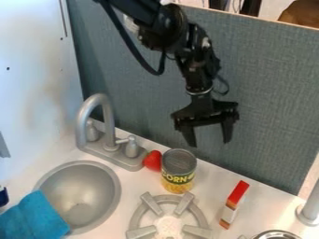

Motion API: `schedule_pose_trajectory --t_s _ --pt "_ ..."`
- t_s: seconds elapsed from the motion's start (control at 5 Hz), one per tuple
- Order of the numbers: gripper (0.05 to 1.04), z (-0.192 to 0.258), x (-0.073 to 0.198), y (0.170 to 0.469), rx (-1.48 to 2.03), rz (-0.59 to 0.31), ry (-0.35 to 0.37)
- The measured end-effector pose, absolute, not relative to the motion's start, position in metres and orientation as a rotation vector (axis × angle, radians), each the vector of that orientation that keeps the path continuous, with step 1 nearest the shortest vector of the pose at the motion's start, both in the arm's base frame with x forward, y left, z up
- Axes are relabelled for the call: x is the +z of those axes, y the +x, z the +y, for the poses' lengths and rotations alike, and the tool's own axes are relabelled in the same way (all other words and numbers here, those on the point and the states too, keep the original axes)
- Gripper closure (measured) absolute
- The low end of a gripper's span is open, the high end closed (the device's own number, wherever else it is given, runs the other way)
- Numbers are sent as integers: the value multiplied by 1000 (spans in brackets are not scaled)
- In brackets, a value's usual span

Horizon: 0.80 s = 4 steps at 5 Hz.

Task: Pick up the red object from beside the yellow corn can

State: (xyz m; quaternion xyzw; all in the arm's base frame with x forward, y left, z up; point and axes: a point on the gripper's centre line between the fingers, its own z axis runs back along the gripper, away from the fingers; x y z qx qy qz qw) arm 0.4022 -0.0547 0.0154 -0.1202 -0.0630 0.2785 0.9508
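A: Where's the corn can (179, 163)?
B: On the white counter (209, 189), just behind the stove burner (146, 232), with a round red object (152, 160) close beside it on the sink side.
A: Which way does it point?
B: It stands upright, long axis vertical, grey lid up, the lettered label toward the camera.
A: And the gripper (209, 144)?
B: Higher up and right of the can in the view, hanging apart from it. The jaws are open, fingers spread wide and pointing down.
A: What else is on that surface?
B: A red-and-white box (233, 205) to the can's right, its long side slanting in the view. To the left, a grey faucet (107, 119) and a round sink (87, 193), a blue cloth (34, 217) over its edge.
A: And around it?
B: A grey fabric panel (268, 102) behind, a white wall (31, 79) at the left.
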Motion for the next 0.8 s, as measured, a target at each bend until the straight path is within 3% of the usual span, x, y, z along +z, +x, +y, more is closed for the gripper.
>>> schedule_pose_trajectory --t_s 0.2,0.4,0.8 --pt "83 -49 10 405 712 -136 -163" --pt "82 -51 8 405 921 -288 18" --pt "82 -25 2 397 1175 -366 110"
